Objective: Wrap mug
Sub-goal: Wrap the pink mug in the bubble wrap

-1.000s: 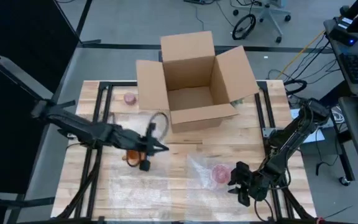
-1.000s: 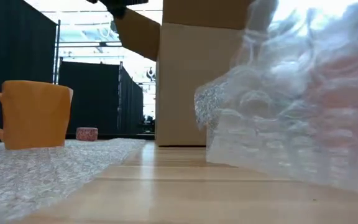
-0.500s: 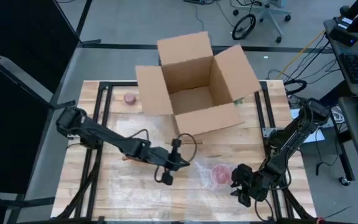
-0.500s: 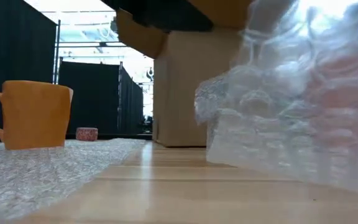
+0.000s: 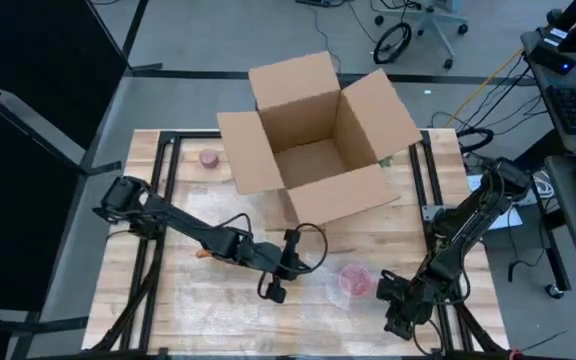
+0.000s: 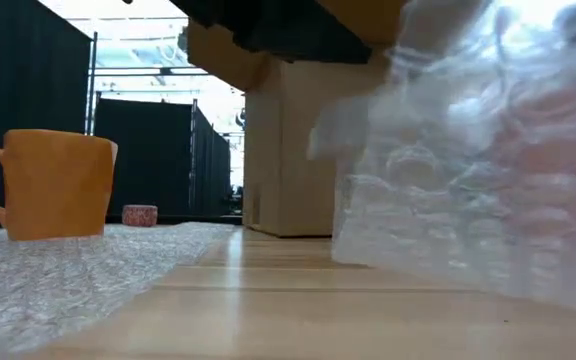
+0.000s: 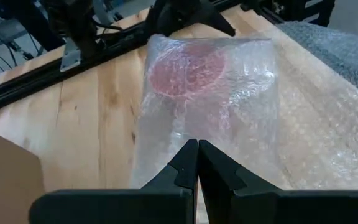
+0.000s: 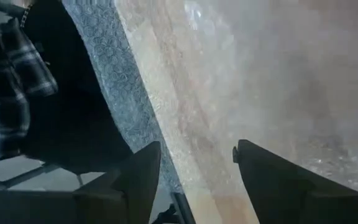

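One pink object [image 7: 185, 67] already lay sealed inside a bubble-wrap bundle [image 5: 346, 283] on the worktop [image 5: 368, 240], in front of the open box [image 5: 313, 140]; whether that was a mug could not be told. The left hand [image 5: 290, 262] sat just beside this bundle with its fingers [image 7: 185, 171] pressed together, their tips at the edge of the wrap, though whether any film was pinched between them could not be told. The orange mug [image 6: 53, 185] stood upright and bare on a flat sheet of bubble wrap [image 6: 58, 275], well apart from the bundle, with nothing folded over it. The right hand [image 5: 400, 312] waited at the worktop's near right corner, its fingers [image 8: 129, 180] spread wide and empty. By these signs the orange mug was unstarted: its sheet had yet to be drawn over it and closed. A small pink roll [image 5: 209, 158] sat left of the box, untouched.
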You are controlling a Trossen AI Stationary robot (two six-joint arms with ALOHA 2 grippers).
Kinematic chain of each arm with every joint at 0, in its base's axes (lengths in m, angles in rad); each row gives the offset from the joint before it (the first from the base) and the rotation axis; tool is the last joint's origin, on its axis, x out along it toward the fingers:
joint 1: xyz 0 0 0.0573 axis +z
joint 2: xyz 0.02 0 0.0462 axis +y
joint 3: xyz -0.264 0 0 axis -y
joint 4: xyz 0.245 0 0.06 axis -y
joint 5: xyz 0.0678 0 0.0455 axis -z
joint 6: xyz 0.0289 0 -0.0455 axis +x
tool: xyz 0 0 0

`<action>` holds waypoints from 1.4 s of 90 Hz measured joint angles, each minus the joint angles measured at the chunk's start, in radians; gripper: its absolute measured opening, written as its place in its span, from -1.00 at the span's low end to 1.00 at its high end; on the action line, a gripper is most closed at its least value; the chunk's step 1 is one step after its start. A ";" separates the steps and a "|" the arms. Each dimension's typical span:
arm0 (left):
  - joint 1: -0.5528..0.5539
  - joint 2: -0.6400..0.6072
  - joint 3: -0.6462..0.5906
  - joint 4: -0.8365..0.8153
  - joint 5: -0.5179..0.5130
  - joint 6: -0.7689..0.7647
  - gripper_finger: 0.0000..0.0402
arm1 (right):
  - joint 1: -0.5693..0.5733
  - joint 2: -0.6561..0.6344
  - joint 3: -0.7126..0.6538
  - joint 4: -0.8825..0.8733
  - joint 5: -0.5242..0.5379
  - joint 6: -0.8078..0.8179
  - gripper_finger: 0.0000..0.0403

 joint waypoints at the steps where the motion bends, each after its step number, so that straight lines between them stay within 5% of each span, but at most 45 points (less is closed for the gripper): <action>1: -0.001 0.000 0.000 0.000 0.000 -0.002 -1.00 | 0.000 0.000 0.000 0.000 0.000 0.004 -0.02; 16: -0.006 0.000 0.000 -0.001 0.000 0.002 -1.00 | 0.000 0.000 0.000 0.006 0.002 0.179 -0.02; 51: -0.007 0.000 0.000 -0.001 0.000 0.001 -1.00 | 0.014 -0.001 0.097 -0.048 0.011 0.237 -0.03; 72: -0.010 0.000 0.000 -0.001 0.000 0.002 -1.00 | 0.005 -0.001 0.358 -0.523 0.100 0.158 -0.03; 86: -0.010 0.000 0.000 -0.001 0.000 0.002 -1.00 | 0.004 -0.003 0.496 -0.799 0.316 0.119 -0.03; 97: -0.010 0.000 0.000 -0.001 0.000 0.002 -1.00 | -0.019 -0.002 0.513 -0.809 0.451 0.027 -0.03; 126: -0.010 0.000 0.000 -0.001 0.000 0.001 -1.00 | -0.127 0.069 0.489 -0.709 0.474 -0.215 -0.03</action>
